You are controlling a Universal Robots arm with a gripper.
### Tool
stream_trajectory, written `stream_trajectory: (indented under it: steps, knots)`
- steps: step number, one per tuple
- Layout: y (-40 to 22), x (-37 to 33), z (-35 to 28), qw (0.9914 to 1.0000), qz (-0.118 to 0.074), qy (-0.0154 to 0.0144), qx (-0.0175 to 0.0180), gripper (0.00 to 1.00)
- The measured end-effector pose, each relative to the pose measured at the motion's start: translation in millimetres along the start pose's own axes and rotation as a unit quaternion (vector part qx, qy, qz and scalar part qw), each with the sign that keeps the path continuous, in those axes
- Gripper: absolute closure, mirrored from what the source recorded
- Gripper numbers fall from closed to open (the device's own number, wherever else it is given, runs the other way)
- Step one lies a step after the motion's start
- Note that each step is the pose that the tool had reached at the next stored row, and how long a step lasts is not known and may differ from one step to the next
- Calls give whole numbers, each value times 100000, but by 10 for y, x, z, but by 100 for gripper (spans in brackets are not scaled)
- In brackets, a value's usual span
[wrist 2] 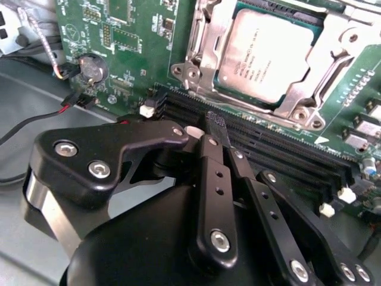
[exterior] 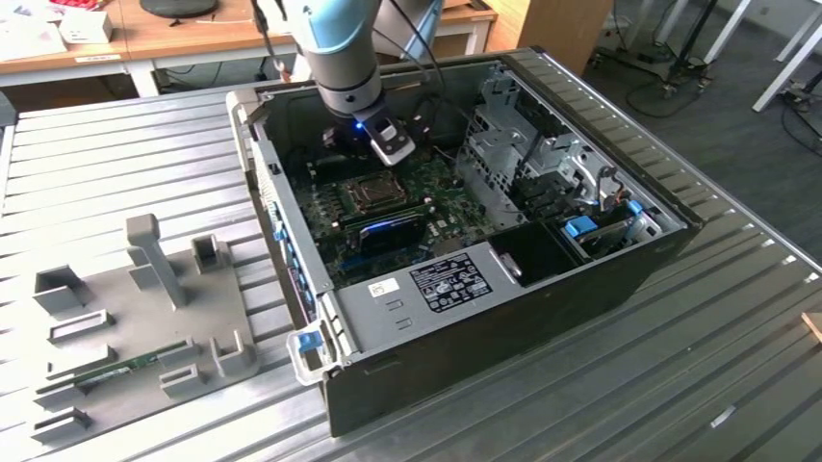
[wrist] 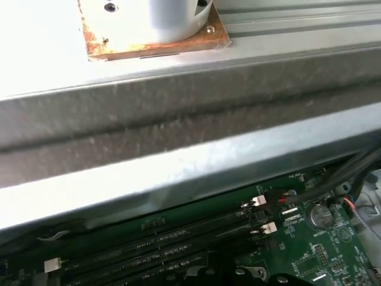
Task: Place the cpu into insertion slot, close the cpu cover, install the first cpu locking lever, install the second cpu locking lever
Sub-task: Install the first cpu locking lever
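Note:
The cpu, a silvery square chip, lies in the insertion slot on the green motherboard. The silvery cpu cover lies flat around it, framing its edges. My black gripper hangs just beside the socket, over the long memory slots, fingers drawn together with nothing seen between them. In the exterior view the arm reaches down into the open computer case, with its end above the socket's far side. How the locking levers stand I cannot make out.
The case's metal wall stands close by the memory slots. A coin battery and loose cables lie near the gripper. A drive cage and a black expansion card flank the socket. A grey fixture tray rests at the exterior view's left.

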State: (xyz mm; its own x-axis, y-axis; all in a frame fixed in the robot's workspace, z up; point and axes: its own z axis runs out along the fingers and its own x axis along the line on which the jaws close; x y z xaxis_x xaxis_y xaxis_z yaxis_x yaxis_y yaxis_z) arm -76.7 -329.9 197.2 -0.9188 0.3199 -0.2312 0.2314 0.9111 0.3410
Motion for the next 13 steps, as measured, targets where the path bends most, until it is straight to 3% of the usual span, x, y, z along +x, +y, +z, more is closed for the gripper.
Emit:
stream_trajectory:
  steps: [3, 9, 10, 13]
  knots:
    - [17, -12, -48, 100000, 17, 58, 30, 89]
    - [19, -13, -49, 100000, -37, 27, 205, 89]
    - [19, -12, -49, 99998, -134, 11, 599, 89]
    - [18, -12, -49, 99973, -486, 232, 2249, 89]
